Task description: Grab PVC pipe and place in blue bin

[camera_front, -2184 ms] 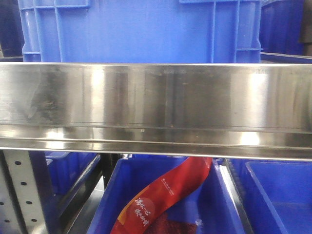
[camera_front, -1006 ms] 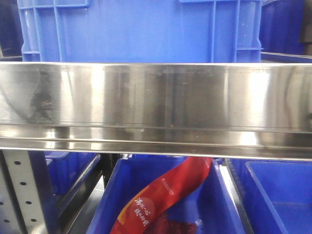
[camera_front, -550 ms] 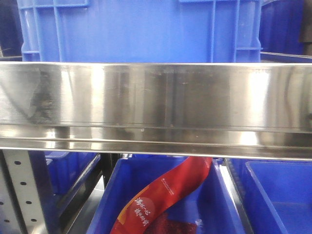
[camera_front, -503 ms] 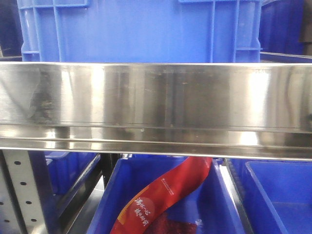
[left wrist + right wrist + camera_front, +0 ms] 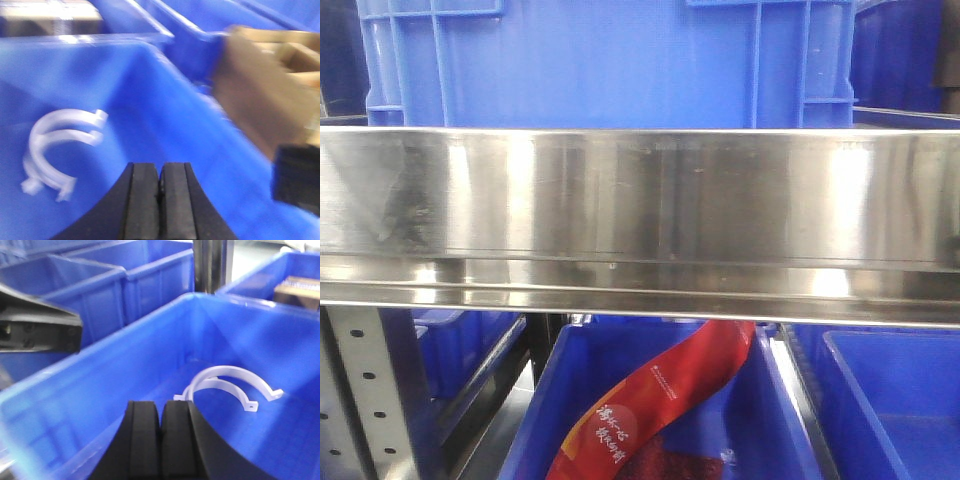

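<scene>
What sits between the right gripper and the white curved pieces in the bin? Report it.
Nothing visible: only bare blue bin floor lies between the shut right gripper and the white curved pieces.

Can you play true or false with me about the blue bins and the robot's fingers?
1. A white plastic clip lies inside a blue bin. True.
2. The right gripper is wide open. False: its fingers are pressed together with nothing between them.
3. The left gripper is holding the white clip. False: its fingers are shut on nothing, and the clip lies apart from them.
4. A red bag sits in a bin below the shiny metal shelf. True.
5. A green bin stands on the shelf. False: that bin is blue.
</scene>
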You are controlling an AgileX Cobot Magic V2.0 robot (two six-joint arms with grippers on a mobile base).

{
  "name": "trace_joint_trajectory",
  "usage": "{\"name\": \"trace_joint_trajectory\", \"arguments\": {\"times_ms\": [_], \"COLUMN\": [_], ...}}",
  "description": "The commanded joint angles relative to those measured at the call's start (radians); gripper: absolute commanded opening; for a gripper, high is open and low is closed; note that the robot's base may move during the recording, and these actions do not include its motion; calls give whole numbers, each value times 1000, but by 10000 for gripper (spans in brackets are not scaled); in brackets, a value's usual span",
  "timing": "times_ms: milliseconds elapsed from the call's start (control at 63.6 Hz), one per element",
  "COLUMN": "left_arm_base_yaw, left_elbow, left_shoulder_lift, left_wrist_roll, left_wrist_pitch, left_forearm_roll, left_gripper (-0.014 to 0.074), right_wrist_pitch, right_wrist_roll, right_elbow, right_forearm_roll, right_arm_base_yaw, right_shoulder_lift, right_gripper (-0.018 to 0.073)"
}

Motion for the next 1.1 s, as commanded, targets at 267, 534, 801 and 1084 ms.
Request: {"name": "trace_joint_trajectory", "arguments": {"times_ms": [267,534,801,1084], "left_arm_base_yaw": [-96,-96,-93,-50], "left_elbow": [17,378,750,1032], "left_shoulder_lift": [-65,-243,-505,-774], "left_wrist_roll": [24,24,24,24], "left_wrist_pitch": [-14,-237,-489,-578], "left_forearm_roll": [-5,-7,73,125], "left_gripper": [-111,-111,-111,-111], "right_wrist_pitch": [-97,-216,-303,-369], "right_wrist_roll": [-5,-5,-5,-3], "right_elbow": [170,368,584,813], "right_forearm_roll": [-7,-11,-11,-79], "right_arm_base_yaw": [-3,-3,-3,-86], "right_shoulder_lift": [-135,-288,-458,-683], "right_gripper": [-167,-167,-167,-167]}}
